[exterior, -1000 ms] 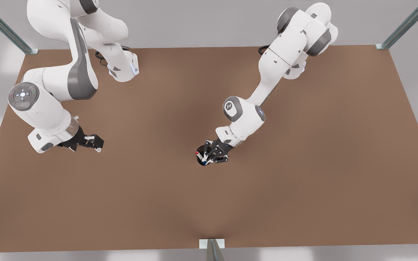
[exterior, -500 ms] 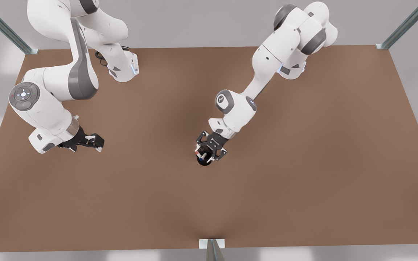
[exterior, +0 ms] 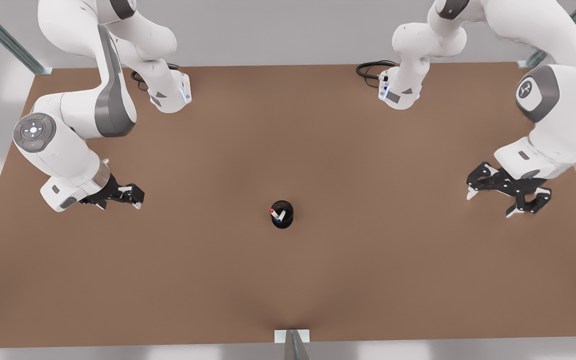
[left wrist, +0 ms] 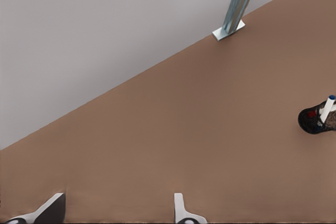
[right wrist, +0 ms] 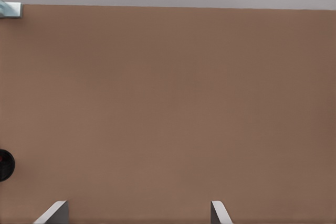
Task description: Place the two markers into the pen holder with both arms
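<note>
Both markers [exterior: 279,215] sit tilted in holder [exterior: 282,214] mid-table [exterior: 288,280], left claw [exterior: 124,196] & right claw [exterior: 508,192] open, empty, well apart; risk: holder tips if bumped, markers lean.

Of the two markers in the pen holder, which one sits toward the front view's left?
The red-capped marker; the blue-capped marker beside it lies further right and nearer the camera. Both stand inside the pen holder.

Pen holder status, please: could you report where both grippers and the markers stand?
Left gripper and right gripper both open, parked wide apart. Red-capped marker and blue-capped marker stand inside pen holder. Nothing in the way.
</note>
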Action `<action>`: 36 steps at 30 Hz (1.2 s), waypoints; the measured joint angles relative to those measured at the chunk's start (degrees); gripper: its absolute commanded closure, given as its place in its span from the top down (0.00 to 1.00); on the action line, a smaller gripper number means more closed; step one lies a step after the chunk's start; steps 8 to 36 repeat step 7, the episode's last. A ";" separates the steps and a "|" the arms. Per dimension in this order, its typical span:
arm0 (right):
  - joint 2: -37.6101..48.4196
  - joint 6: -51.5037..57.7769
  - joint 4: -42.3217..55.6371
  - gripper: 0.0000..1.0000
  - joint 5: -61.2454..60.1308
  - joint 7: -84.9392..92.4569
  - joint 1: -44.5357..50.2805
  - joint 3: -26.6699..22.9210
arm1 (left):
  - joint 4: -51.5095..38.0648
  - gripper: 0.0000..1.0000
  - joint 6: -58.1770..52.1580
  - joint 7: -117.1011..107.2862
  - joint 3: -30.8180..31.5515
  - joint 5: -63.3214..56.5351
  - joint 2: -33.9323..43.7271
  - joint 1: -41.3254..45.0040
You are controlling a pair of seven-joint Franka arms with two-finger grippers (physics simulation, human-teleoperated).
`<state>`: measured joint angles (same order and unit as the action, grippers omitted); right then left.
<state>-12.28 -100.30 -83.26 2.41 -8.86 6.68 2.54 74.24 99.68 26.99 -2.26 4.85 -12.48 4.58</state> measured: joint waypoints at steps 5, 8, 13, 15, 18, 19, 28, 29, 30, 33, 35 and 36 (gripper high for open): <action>0.00 0.00 0.00 1.00 0.00 0.13 0.08 0.00 | 0.01 1.00 -8.75 -7.73 0.99 -3.58 -2.87 0.13; 0.00 0.00 0.00 1.00 0.00 0.18 0.09 0.00 | -0.02 1.00 -10.63 -10.29 1.02 -4.15 -3.83 0.43; 0.00 0.00 0.00 1.00 0.00 0.18 0.09 0.00 | -0.02 1.00 -10.63 -10.29 1.02 -4.15 -3.83 0.43; 0.00 0.00 0.00 1.00 0.00 0.18 0.09 0.00 | -0.02 1.00 -10.63 -10.29 1.02 -4.15 -3.83 0.43; 0.00 0.00 0.00 1.00 0.00 0.18 0.09 0.00 | -0.02 1.00 -10.63 -10.29 1.02 -4.15 -3.83 0.43; 0.00 0.00 0.00 1.00 0.00 0.18 0.09 0.00 | -0.02 1.00 -10.63 -10.29 1.02 -4.15 -3.83 0.43; 0.00 0.00 0.00 1.00 0.00 0.18 0.09 0.00 | -0.02 1.00 -10.63 -10.29 1.02 -4.15 -3.83 0.43; 0.00 0.00 0.00 1.00 0.00 0.18 0.09 0.00 | -0.02 1.00 -10.63 -10.29 1.02 -4.15 -3.83 0.43; 0.00 0.00 0.00 1.00 0.00 0.18 0.09 0.00 | -0.02 1.00 -10.63 -10.29 1.02 -4.15 -3.83 0.43; 0.00 0.00 0.00 1.00 0.00 0.18 0.09 0.00 | -0.02 1.00 -10.63 -10.29 1.02 -4.15 -3.83 0.43; 0.00 0.00 0.00 1.00 0.00 0.18 0.09 0.00 | -0.02 1.00 -10.63 -10.29 1.02 -4.15 -3.83 0.43; 0.00 0.00 0.00 1.00 0.00 0.18 0.09 0.00 | -0.02 1.00 -10.63 -10.29 1.02 -4.15 -3.83 0.43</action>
